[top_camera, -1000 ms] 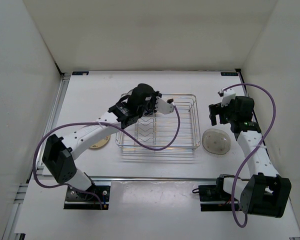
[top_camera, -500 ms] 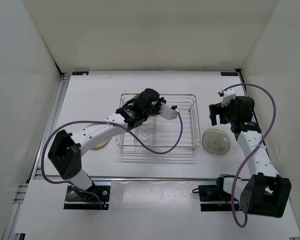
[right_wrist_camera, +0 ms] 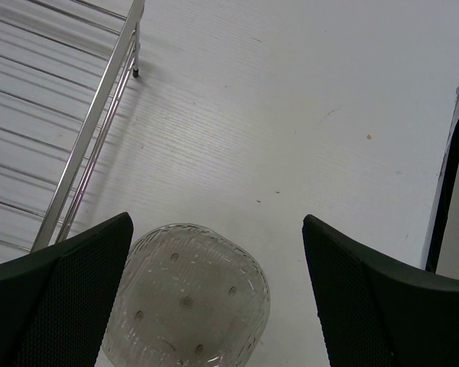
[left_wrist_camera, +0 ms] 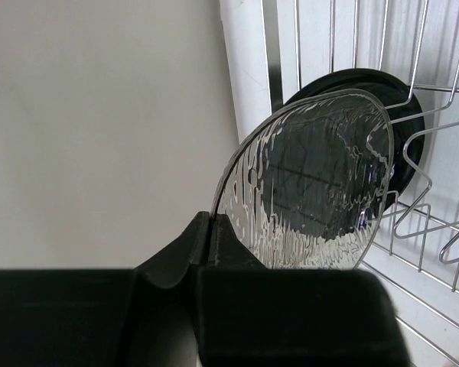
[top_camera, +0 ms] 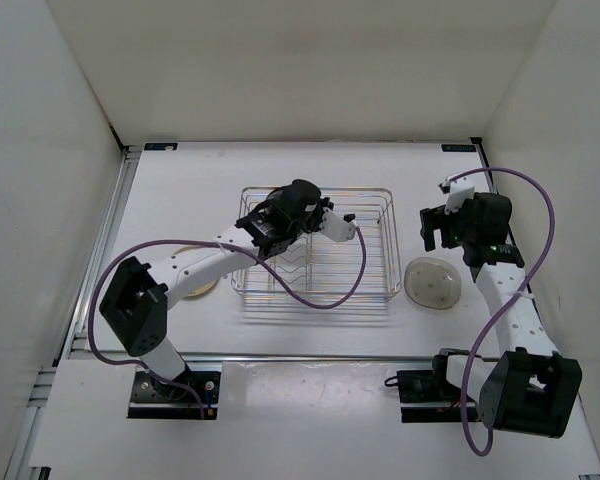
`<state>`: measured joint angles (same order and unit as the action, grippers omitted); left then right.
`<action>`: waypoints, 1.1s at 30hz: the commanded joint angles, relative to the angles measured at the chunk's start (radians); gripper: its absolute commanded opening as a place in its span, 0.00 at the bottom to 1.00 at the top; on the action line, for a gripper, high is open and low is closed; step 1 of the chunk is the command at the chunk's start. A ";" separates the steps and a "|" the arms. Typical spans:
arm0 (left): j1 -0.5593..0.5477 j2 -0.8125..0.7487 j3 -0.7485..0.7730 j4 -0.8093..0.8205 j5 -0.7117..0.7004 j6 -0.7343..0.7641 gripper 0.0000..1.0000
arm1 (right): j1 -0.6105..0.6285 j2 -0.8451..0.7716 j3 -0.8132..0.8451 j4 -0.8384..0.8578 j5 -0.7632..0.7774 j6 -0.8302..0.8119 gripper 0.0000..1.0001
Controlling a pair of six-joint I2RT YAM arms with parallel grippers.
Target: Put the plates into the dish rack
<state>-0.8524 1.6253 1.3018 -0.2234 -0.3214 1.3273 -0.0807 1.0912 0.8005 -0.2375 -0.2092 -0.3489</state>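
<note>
A robotics lab cell — bare white panels (top_camera: 280, 60) box in a white table (top_camera: 180, 190) on aluminium rails (top_camera: 108, 235).

left arm (top_camera: 195, 268), right arm (top_camera: 512, 302): white tubular links, bulky black joint housings. purple cable (top_camera: 362, 258) looping off left arm, second purple cable (top_camera: 551, 215) off right. black shoulder block (top_camera: 528, 390) above bolted base plate (top_camera: 170, 393). white camera bracket (top_camera: 342, 227) at wrist. tiny green light (top_camera: 492, 246) on right wrist. left hand (left_wrist_camera: 210, 241): matte black fingers. right hand (right_wrist_camera: 216, 229): black fingers (right_wrist_camera: 61, 306), fine mesh texture on inner faces.
</note>
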 commanded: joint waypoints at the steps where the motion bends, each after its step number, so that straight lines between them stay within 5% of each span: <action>1: -0.004 -0.010 -0.012 0.024 0.025 0.001 0.10 | -0.007 -0.022 -0.012 0.020 -0.015 -0.005 0.94; 33: -0.013 0.004 -0.135 0.024 0.062 -0.066 0.10 | -0.054 -0.059 -0.012 0.020 -0.062 0.004 0.94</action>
<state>-0.8558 1.6318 1.1511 -0.2016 -0.2943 1.2789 -0.1303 1.0607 0.7887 -0.2375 -0.2455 -0.3477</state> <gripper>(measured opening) 0.123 0.940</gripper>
